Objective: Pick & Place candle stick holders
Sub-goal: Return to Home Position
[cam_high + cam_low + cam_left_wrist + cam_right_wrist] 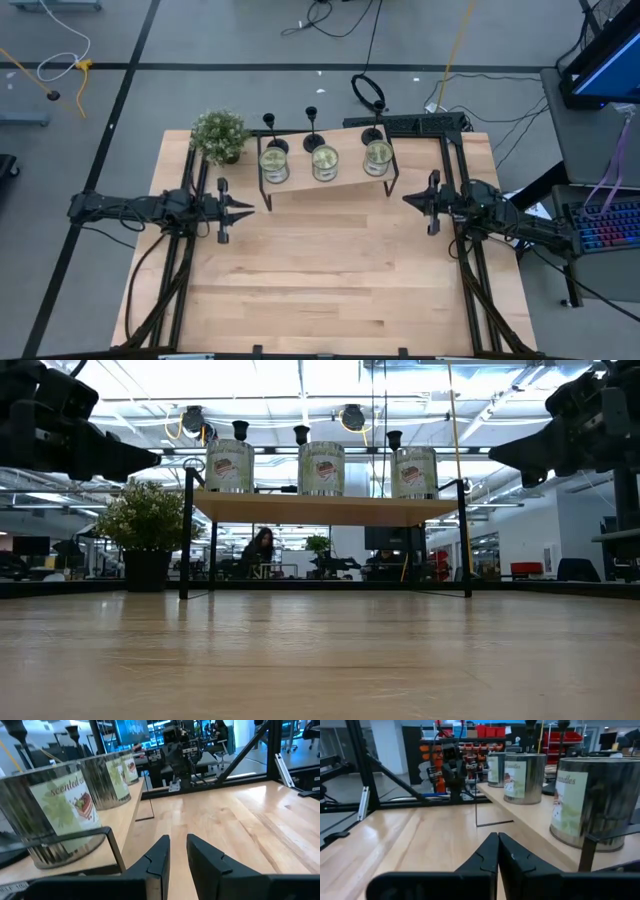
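**Holders in line on the shelf, arms due home**

Three candle stick holders (312, 128) stood in a row along the 12 o'clock edge of the shelf (330, 187), one just behind each silver scented candle (325, 162). Each was matte black, with a round disc base, a thin upright stem and a small cup on top. The shelf itself sat at 12 o'clock on the worktop (320, 280), with a potted plant (219, 135) at its 9 o'clock end. The left claw (248, 208) hovered at the shelf's 9 o'clock, fingers parted only narrowly and empty. The right claw (405, 200) hovered at 3 o'clock, fingers pressed together on nothing. Homing well would likely mean drawing each arm straight outward, clear of the shelf's thin black frame. The slender holders looked apt to tip at a slight knock.
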Controlling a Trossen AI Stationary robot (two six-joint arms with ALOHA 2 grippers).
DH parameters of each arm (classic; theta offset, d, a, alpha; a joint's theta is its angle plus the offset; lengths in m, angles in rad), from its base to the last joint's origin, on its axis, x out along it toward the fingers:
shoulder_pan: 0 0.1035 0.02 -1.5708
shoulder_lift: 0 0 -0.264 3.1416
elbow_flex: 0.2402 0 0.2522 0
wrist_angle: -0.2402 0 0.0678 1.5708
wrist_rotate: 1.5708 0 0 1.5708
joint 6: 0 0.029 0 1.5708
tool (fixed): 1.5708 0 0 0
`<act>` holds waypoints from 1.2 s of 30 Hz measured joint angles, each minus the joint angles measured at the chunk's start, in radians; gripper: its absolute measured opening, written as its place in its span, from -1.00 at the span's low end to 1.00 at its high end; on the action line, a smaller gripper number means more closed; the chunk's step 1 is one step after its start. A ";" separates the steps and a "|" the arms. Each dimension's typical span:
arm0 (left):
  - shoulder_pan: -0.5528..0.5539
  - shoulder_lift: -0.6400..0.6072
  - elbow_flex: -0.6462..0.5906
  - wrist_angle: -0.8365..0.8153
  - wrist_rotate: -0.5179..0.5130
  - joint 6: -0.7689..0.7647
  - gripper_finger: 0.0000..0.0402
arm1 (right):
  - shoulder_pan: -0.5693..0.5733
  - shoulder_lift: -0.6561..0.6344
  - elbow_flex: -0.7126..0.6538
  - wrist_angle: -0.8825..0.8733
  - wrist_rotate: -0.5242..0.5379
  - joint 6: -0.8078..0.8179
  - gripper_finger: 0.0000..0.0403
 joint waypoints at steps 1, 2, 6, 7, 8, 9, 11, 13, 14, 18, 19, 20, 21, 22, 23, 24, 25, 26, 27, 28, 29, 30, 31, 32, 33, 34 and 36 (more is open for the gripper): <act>0.000 0.000 0.000 -0.007 0.000 -0.008 -0.65 | 0.000 0.000 0.000 0.000 0.003 0.001 -0.99; 0.000 0.000 0.000 -0.010 0.000 -0.012 -0.65 | 0.000 0.000 -0.004 0.008 0.003 0.000 -0.99; 0.000 0.000 0.000 -0.008 0.000 -0.010 -0.65 | 0.000 0.001 -0.059 0.115 0.003 0.010 -1.00; 0.000 0.000 0.000 -0.008 0.000 -0.014 -0.65 | 0.000 0.001 -0.076 0.159 0.003 0.020 -1.00; 0.000 0.000 0.000 -0.007 0.000 -0.014 -0.65 | 0.000 -0.002 -0.088 0.176 0.004 0.025 -0.99; 0.000 0.000 0.000 -0.005 0.000 -0.013 -0.65 | 0.000 -0.002 -0.097 0.185 0.003 0.026 -0.99; 0.000 0.000 0.000 -0.004 0.000 -0.013 -0.65 | 0.000 0.000 -0.103 0.154 0.003 0.025 -1.00; 0.000 0.000 0.000 -0.004 0.000 -0.014 -0.65 | 0.000 0.000 -0.103 0.155 0.003 0.027 -1.00; 0.000 0.000 0.000 -0.004 0.000 -0.014 -0.65 | 0.000 -0.001 -0.103 0.158 0.001 0.027 -1.00; 0.000 0.000 0.000 -0.004 0.000 -0.014 -0.65 | 0.000 0.000 -0.104 0.158 0.000 0.026 -0.98; 0.000 0.000 0.000 -0.004 0.000 -0.014 -0.65 | 0.000 0.000 -0.104 0.156 0.000 0.026 -0.98; 0.000 0.000 0.000 -0.004 0.000 -0.014 -0.65 | 0.000 0.000 -0.104 0.156 0.000 0.026 -0.98; 0.000 0.000 0.000 -0.004 0.000 -0.014 -0.65 | 0.000 0.000 -0.104 0.157 0.000 0.027 -0.98; 0.000 0.000 0.000 -0.004 0.000 -0.014 -0.65 | 0.000 0.000 -0.105 0.157 0.000 0.027 -0.98; 0.000 0.000 0.000 -0.004 0.000 -0.014 -0.65 | 0.000 0.000 -0.105 0.157 0.000 0.027 -0.98; 0.000 0.000 0.000 -0.004 0.000 -0.014 -0.65 | 0.000 0.000 -0.105 0.157 0.000 0.027 -0.98; 0.000 0.000 0.000 -0.004 0.000 -0.014 -0.65 | 0.000 0.000 -0.105 0.157 -0.001 0.027 -0.98; 0.000 0.000 0.000 -0.004 0.000 -0.014 -0.65 | 0.000 0.000 -0.105 0.157 -0.001 0.027 -0.98; 0.000 0.000 0.000 -0.004 0.000 -0.014 -0.65 | 0.000 0.000 -0.105 0.157 -0.001 0.027 -0.98; 0.000 0.000 0.000 -0.004 0.000 -0.014 -0.65 | 0.000 0.000 -0.106 0.157 -0.001 0.027 -0.98; 0.000 0.000 0.000 -0.004 0.000 -0.014 -0.65 | 0.000 0.000 -0.106 0.157 -0.001 0.027 -0.98; 0.000 0.000 0.000 -0.004 0.000 -0.014 -0.65 | 0.000 0.000 -0.106 0.157 -0.001 0.027 -0.98; 0.000 0.000 0.000 -0.004 0.000 -0.014 -0.65 | 0.000 0.000 -0.106 0.157 -0.001 0.026 -0.98; 0.000 0.000 0.000 -0.004 0.000 -0.014 -0.65 | 0.000 0.000 -0.106 0.157 -0.001 0.027 -0.98; 0.000 0.000 0.000 -0.004 0.000 -0.013 -0.65 | 0.000 0.000 -0.106 0.157 -0.001 0.027 -0.98; 0.000 0.000 0.000 -0.004 0.000 -0.014 -0.65 | 0.000 0.000 -0.106 0.157 -0.001 0.027 -0.98; 0.000 0.000 0.000 -0.003 0.000 -0.013 -0.65 | 0.000 0.000 -0.106 0.157 -0.001 0.027 -0.98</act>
